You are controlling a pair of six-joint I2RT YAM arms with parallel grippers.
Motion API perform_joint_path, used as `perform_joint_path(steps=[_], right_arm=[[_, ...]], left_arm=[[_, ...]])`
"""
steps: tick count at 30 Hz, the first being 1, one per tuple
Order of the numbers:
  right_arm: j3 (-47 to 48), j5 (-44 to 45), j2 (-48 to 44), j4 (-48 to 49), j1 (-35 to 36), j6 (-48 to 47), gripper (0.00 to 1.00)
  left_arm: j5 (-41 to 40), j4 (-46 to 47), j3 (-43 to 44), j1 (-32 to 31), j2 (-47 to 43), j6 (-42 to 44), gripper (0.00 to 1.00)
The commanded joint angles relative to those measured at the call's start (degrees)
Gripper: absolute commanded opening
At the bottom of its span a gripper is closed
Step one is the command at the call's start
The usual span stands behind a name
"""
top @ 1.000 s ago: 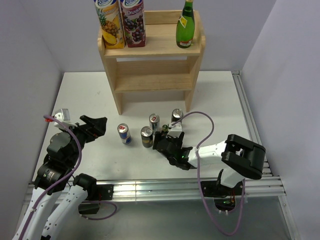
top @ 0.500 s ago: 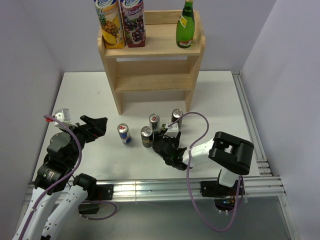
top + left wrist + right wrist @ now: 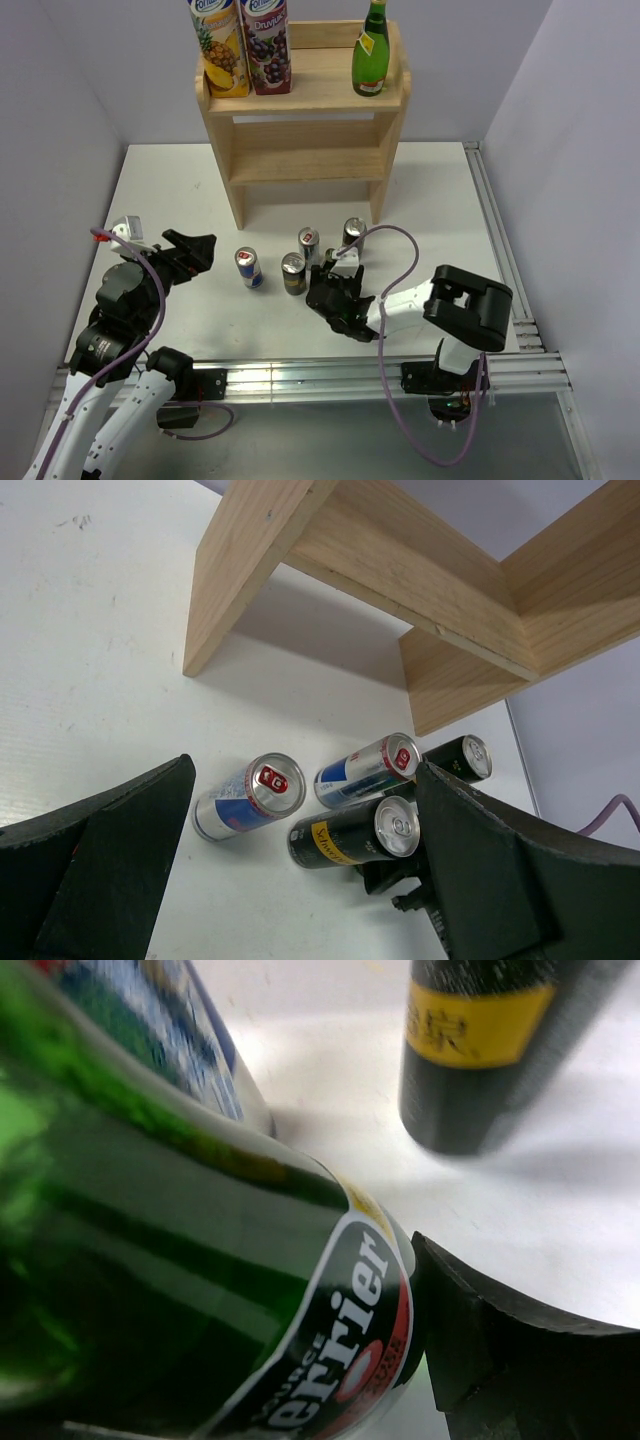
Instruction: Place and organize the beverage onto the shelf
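Observation:
The light-wood shelf (image 3: 300, 95) stands at the back, with two juice cartons (image 3: 240, 45) and a green bottle (image 3: 371, 50) on its top board. Several cans stand on the table in front of it: a blue-silver can (image 3: 248, 267), a black Schweppes can (image 3: 293, 273), a second blue-silver can (image 3: 309, 243) and a black can (image 3: 354, 233). My right gripper (image 3: 335, 290) is low beside them, shut on a green Perrier bottle (image 3: 200, 1260); one finger (image 3: 500, 1360) presses its label. My left gripper (image 3: 197, 250) is open and empty, left of the cans (image 3: 250, 798).
The shelf's lower tier (image 3: 305, 160) holds nothing that I can see. Purple walls close in both sides. A metal rail (image 3: 500, 240) runs along the table's right edge. The right arm's elbow (image 3: 465, 305) and purple cable (image 3: 400, 260) lie right of the cans.
My right gripper has shifted slightly left toward the cans and its elbow has swung left. The left arm has barely moved.

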Motion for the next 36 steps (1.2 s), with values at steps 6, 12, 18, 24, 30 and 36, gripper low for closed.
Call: perform_joint_path(steps=[6, 12, 18, 24, 30, 36], right_arm=[[10.29, 11.49, -19.73, -25.10, 8.37, 1.35, 0.00], [21.20, 12.38, -29.33, -25.94, 9.52, -12.70, 0.00], [37.18, 7.38, -26.81, -20.30, 8.29, -31.86, 0.00], [61.25, -0.96, -16.02, -25.56, 0.14, -41.28, 0.00], [85.52, -4.05, -2.73, -32.16, -6.37, -47.08, 0.00], [102.85, -6.69, 7.73, -36.47, -11.39, -48.84, 0.00]], left_arm=[[0.58, 2.01, -0.22, -0.20, 0.16, 1.05, 0.99], [0.23, 1.83, -0.22, -0.20, -0.28, 0.97, 0.99], [-0.12, 1.83, -0.31, -0.20, -0.55, 0.88, 0.99], [-0.30, 1.66, -0.22, -0.11, -0.90, 0.88, 0.99], [-0.30, 1.74, -0.31, -0.28, -1.16, 0.88, 0.99], [-0.21, 1.92, -0.40, -0.28, -1.51, 0.70, 0.99]])
